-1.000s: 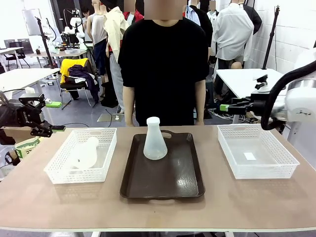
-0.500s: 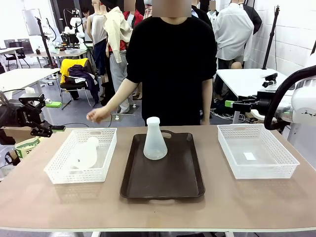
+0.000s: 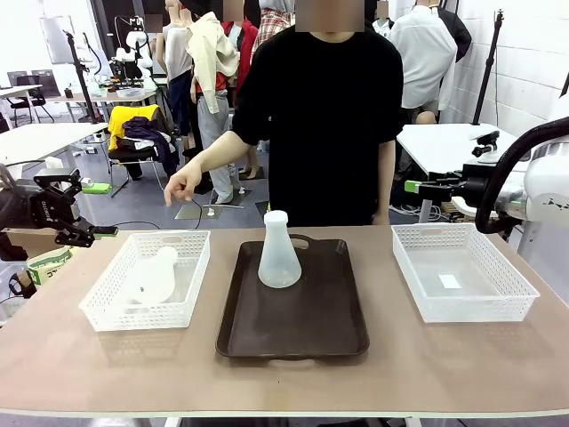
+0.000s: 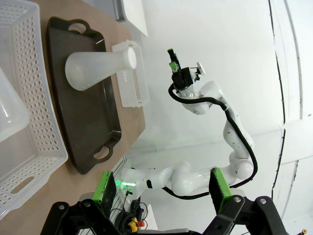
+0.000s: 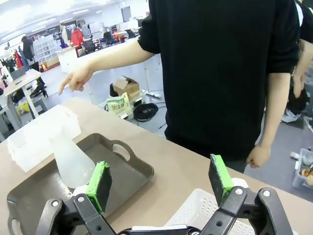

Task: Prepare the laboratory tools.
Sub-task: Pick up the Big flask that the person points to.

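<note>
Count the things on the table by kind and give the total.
Flasks: 2, upright flask on the tray, lying flask in the left basket.
Baskets: 2, left basket and right basket.
Trays: 1.
Total: 5.

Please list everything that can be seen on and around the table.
table: one, light brown
tray: one, dark brown, table middle
baskets: two, white mesh; left basket, right basket, beside the tray
flasks: two, frosted white; upright flask on the tray, lying flask in the left basket
person: one, black shirt, far side; hand held out
left gripper: black, green pads, open, off the table's left
right gripper: same, open, off the table's right
</note>
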You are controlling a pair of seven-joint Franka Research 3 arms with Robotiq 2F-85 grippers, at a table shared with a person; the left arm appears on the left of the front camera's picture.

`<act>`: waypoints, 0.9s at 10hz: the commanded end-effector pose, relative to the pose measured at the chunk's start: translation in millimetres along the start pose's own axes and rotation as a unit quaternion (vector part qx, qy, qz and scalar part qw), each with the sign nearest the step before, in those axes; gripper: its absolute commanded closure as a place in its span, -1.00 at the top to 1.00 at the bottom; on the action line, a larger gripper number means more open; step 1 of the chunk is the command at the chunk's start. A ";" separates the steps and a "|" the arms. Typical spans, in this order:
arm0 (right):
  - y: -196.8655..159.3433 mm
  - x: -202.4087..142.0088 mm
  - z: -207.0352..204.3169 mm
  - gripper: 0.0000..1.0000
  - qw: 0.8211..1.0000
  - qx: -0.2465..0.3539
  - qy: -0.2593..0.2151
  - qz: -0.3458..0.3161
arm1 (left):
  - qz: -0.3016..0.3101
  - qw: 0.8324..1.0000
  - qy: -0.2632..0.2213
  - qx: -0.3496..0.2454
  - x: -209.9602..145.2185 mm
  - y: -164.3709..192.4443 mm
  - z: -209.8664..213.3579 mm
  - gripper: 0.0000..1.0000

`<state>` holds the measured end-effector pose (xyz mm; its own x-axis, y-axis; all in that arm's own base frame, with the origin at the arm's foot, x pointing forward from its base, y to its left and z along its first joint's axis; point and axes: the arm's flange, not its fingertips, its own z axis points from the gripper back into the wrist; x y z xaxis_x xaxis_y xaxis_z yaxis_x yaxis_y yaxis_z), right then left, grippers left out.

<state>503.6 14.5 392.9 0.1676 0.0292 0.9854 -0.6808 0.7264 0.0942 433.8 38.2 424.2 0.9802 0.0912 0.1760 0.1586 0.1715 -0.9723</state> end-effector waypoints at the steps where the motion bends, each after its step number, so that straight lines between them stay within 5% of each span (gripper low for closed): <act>1: -0.2 0.8 0.4 1.00 1.000 0.001 0.005 0.005 | -0.001 1.000 -0.002 -0.003 -0.3 -1.4 1.4 1.00; 9: -0.2 0.8 0.4 1.00 1.000 0.001 0.005 0.005 | -0.001 1.000 -0.002 -0.003 -0.3 -1.4 1.4 1.00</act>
<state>503.6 13.6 392.9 0.1677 0.0294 0.9854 -0.6794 0.7277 0.0939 433.8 38.2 424.2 0.9802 0.0912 0.1760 0.1586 0.1715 -0.9723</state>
